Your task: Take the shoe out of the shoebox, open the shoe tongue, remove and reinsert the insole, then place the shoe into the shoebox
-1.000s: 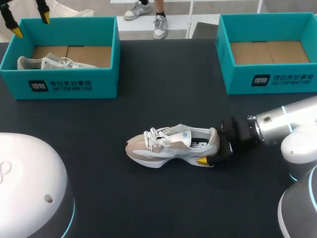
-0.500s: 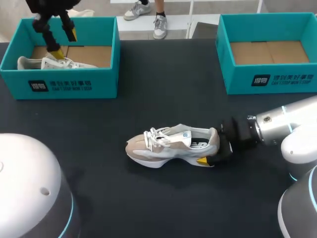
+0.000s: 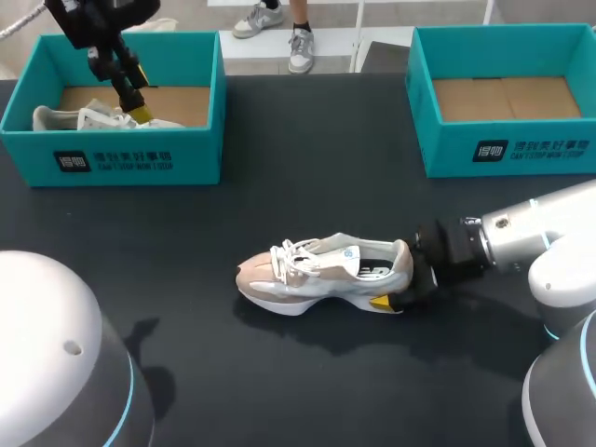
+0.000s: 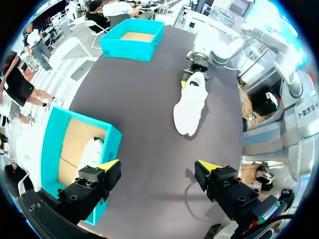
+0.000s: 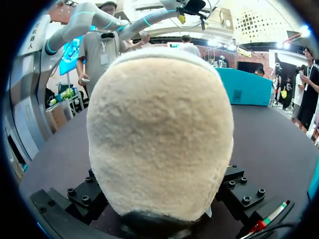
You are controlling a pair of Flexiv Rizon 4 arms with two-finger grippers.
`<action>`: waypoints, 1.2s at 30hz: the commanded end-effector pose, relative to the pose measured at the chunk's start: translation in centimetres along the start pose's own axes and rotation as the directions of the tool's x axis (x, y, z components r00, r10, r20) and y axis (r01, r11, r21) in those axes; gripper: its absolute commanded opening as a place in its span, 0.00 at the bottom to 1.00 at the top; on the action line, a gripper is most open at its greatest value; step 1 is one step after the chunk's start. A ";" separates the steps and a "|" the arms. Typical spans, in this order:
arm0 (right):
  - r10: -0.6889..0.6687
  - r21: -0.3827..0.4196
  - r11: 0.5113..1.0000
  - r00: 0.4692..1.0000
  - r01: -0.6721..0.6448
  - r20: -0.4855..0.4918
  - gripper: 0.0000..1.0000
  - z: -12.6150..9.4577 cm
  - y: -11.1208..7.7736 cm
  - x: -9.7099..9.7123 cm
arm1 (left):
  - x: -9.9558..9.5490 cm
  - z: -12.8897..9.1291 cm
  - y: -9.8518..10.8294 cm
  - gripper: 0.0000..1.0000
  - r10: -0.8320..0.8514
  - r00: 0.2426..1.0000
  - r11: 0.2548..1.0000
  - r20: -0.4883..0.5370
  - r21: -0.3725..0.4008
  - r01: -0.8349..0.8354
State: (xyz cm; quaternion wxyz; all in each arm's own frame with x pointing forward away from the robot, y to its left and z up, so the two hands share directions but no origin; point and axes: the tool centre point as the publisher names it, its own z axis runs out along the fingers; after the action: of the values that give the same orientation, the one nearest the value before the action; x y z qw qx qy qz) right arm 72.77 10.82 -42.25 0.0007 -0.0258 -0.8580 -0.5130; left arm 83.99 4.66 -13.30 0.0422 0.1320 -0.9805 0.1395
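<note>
From above, the shoe (image 3: 321, 277) stands upright on its sole in the middle of the desk (image 3: 298, 168), toe toward my left, tongue and laces up. My right hand (image 3: 402, 289) is clenched on its heel, one yellow tip showing against the near side. I judge that grip is there to steady the shoe while the tongue and insole are worked. My left hand (image 3: 126, 88) hangs released over the left shoebox (image 3: 112, 158), high above and to the near side of the second shoe (image 3: 84, 118) lying inside, and well apart from the shoe on the desk. The right shoebox (image 3: 507, 149) holds only its cardboard floor. Looking out from my left wrist, the fingers stand wide with nothing between them. The left shoebox lies beside and under one finger, and the shoe is far ahead with my right hand at its heel. From my right wrist, the fuzzy beige heel fills the space between the finger mounts, pressed right up close, and the tips themselves are hidden behind it.
</note>
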 end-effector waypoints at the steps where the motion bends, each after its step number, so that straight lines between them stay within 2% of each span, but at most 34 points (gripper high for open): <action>1: 0.000 0.004 1.000 1.000 0.000 0.001 0.00 0.2 0.0 0.0 | 0.1 0.1 0.2 1.00 0.002 1.000 1.000 0.004 0.004 -0.002; 3: 0.000 0.004 1.000 1.000 0.000 0.001 0.00 0.2 0.0 0.0 | 0.9 0.7 0.6 1.00 -0.105 0.993 0.994 0.058 0.014 0.104; 4: 0.000 0.004 1.000 1.000 0.000 0.001 0.00 0.2 0.0 0.0 | 1.2 1.0 0.7 1.00 -0.174 0.984 0.985 0.041 0.023 0.173; 5: 0.000 0.004 1.000 1.000 0.000 0.001 0.00 0.2 0.0 0.0 | 1.2 1.3 0.7 1.00 -0.247 0.967 0.969 0.066 0.022 0.246; 8: 0.000 0.004 1.000 1.000 0.000 0.001 0.00 0.2 0.0 0.0 | 1.9 2.3 0.8 1.00 -0.392 0.916 0.919 0.083 0.087 0.385; 10: 0.000 0.004 1.000 1.000 0.000 0.001 0.00 0.2 0.0 0.0 | 2.2 2.9 0.6 1.00 -0.538 0.837 0.842 0.096 0.107 0.529; 11: 0.000 0.004 1.000 1.000 0.000 0.001 0.00 0.2 0.0 0.0 | 2.3 3.2 0.5 1.00 -0.581 0.812 0.811 0.050 0.113 0.574; 12: 0.000 0.004 1.000 1.000 0.000 0.001 0.00 0.2 0.0 0.0 | 2.6 3.6 0.3 1.00 -0.631 0.761 0.776 0.152 0.113 0.621; 13: 0.000 0.004 1.000 1.000 0.000 0.001 0.00 0.2 0.0 0.0 | 2.7 4.0 0.1 1.00 -0.690 0.705 0.723 0.166 0.113 0.681; 15: 0.000 0.004 1.000 1.000 0.000 0.001 0.00 0.2 0.0 0.0 | 2.8 4.7 -0.4 1.00 -0.763 0.633 0.645 0.131 0.077 0.761; 18: 0.000 0.004 1.000 1.000 0.000 0.001 0.00 0.2 0.0 0.0 | 3.2 5.9 -1.5 1.00 -0.796 0.589 0.601 0.139 0.060 0.797; 22: 0.000 0.004 1.000 1.000 0.000 0.001 0.00 0.2 0.0 0.0 | 4.2 7.0 -3.6 1.00 -0.820 0.566 0.571 0.085 0.051 0.819; 23: 0.000 0.004 1.000 1.000 0.000 0.001 0.00 0.2 0.0 0.0 | 4.8 7.3 -4.2 1.00 -0.839 0.541 0.544 0.066 0.056 0.837; 26: 0.000 0.004 1.000 1.000 0.000 0.001 0.00 0.2 0.0 0.0 | 6.7 8.8 -5.9 1.00 -0.832 0.555 0.554 0.003 0.044 0.831; 36: 0.000 0.004 1.000 1.000 0.000 0.001 0.00 0.2 0.0 0.0 | 6.7 8.8 -5.9 1.00 -0.832 0.555 0.554 0.003 0.044 0.831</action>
State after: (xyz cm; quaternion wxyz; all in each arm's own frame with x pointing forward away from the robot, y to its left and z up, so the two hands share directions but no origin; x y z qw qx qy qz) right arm 72.78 10.83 -42.25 0.0008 -0.0258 -0.8580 -0.5130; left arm 78.54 -5.08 -19.23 0.0867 0.5826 -0.7992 0.1200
